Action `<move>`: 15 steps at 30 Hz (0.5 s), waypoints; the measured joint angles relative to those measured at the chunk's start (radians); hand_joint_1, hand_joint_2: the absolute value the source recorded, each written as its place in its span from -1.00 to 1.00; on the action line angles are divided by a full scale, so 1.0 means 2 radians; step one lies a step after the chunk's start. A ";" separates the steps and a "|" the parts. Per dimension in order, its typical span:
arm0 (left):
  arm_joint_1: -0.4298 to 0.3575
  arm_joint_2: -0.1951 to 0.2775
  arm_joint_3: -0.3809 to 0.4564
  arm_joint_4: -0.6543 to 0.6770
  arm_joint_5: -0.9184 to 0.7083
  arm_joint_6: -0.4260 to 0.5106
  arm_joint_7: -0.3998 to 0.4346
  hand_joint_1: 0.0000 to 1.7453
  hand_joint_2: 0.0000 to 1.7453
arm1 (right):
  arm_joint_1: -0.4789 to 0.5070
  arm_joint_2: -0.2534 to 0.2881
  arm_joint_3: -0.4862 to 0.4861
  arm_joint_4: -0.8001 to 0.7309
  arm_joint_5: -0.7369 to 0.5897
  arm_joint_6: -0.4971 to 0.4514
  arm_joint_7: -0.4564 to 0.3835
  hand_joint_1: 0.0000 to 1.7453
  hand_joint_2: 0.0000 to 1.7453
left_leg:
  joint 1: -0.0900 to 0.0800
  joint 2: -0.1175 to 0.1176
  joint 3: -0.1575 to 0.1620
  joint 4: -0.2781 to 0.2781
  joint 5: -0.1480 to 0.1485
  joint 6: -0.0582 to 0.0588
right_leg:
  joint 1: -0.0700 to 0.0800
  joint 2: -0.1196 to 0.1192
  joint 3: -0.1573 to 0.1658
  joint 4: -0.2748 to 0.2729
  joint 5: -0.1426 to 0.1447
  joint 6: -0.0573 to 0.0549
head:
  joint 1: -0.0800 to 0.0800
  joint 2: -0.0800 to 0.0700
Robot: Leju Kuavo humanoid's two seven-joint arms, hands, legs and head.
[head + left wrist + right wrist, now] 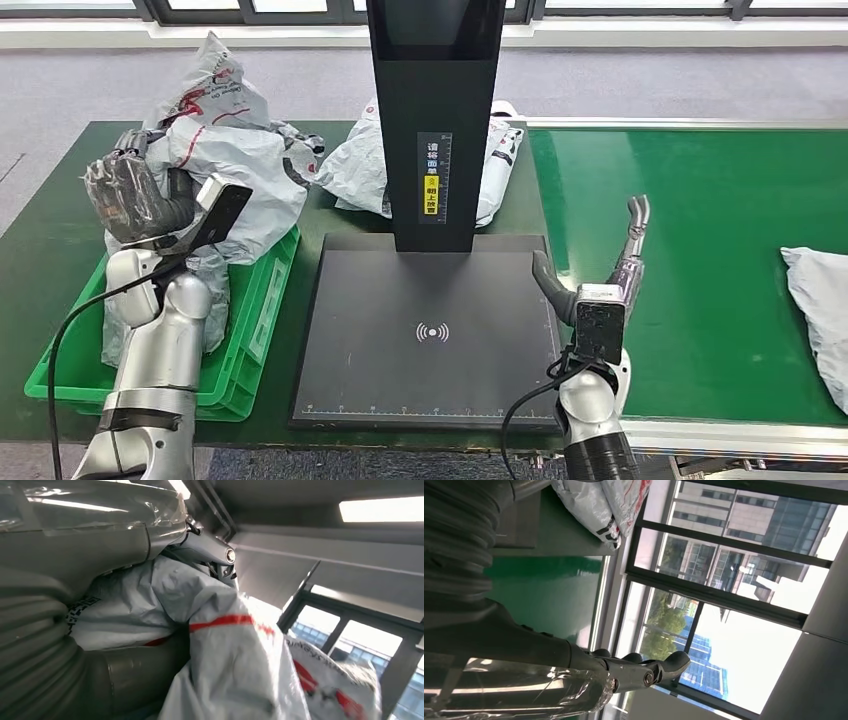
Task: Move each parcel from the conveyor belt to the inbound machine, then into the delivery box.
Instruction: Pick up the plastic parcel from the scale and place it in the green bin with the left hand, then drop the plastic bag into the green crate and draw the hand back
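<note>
A: Entry on the held parcel (225, 150). Where is it?

B: The grey-white bag with red print sits in the left hand (135, 195), raised over the green crate (255, 320) at the left end of the dark green surface (60, 230). The bag's lower part hangs down into the crate. The left wrist view shows the crumpled plastic (210, 645) pressed against the thumb, with fingers wrapped over it.

A: Left hand state, then?

B: Closed around that parcel. The hand wears a clear plastic cover.

A: Other parcels?

B: A second white bag (365, 165) lies on the surface behind the black post (435, 120) of the scanner, partly hidden by it. The right wrist view catches its corner (599, 505). A third, pale grey parcel (822, 310) lies flat on the bright green belt (700, 220) at the far right, cut off by the frame edge.

A: And the scanner?

B: Its flat black plate (430, 340) lies between crate and belt, with a white wireless symbol at the centre and a ruler scale along its near edge.

A: Right hand?

B: The right hand (600, 270) is held up beside the plate's right edge, over the belt's near left corner. Thumb spread toward the plate, fingers (664, 665) extended away, nothing held. It touches no parcel.
</note>
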 joint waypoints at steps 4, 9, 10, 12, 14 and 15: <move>0.016 0.012 0.042 -0.018 0.002 0.000 -0.030 1.00 1.00 | 0.015 0.000 -0.005 -0.013 0.002 0.006 0.004 -1.00 1.00 | 0.000 0.000 0.000 0.000 0.000 0.000 | 0.000 0.000 -0.001 0.000 0.000 0.000 | 0.000 0.000; 0.039 0.019 0.094 -0.031 0.019 0.000 -0.049 0.72 1.00 | 0.038 -0.001 -0.008 -0.036 0.005 0.011 0.008 -1.00 1.00 | 0.000 0.000 0.000 0.000 -0.001 -0.001 | 0.001 0.001 -0.001 0.000 -0.001 -0.001 | 0.000 0.000; 0.045 0.020 0.102 -0.035 0.024 0.000 -0.051 0.25 1.00 | 0.043 -0.001 -0.008 -0.040 0.006 0.012 0.010 -1.00 1.00 | 0.000 0.000 0.000 0.000 -0.001 -0.001 | 0.001 0.000 -0.001 0.000 -0.001 -0.001 | 0.000 0.000; 0.057 0.021 0.116 -0.040 0.026 0.000 -0.046 -0.75 1.00 | 0.052 -0.001 -0.008 -0.048 0.007 0.013 0.011 -1.00 1.00 | 0.000 0.000 0.000 0.000 -0.001 -0.001 | 0.001 0.000 -0.001 0.000 -0.001 -0.001 | 0.000 0.000; 0.069 0.026 0.122 -0.042 0.017 0.000 -0.024 -1.00 1.00 | 0.060 -0.002 -0.008 -0.054 0.007 0.014 0.012 -1.00 1.00 | 0.000 0.000 0.000 0.000 -0.001 0.000 | 0.001 0.000 -0.001 0.000 -0.001 -0.001 | 0.000 0.000; 0.075 0.028 0.122 -0.042 0.012 0.000 -0.012 -1.00 1.00 | 0.063 -0.002 -0.008 -0.056 0.008 0.015 0.012 -1.00 1.00 | 0.000 0.000 0.000 0.000 -0.001 0.000 | 0.001 0.000 -0.001 0.000 -0.001 -0.001 | 0.000 0.000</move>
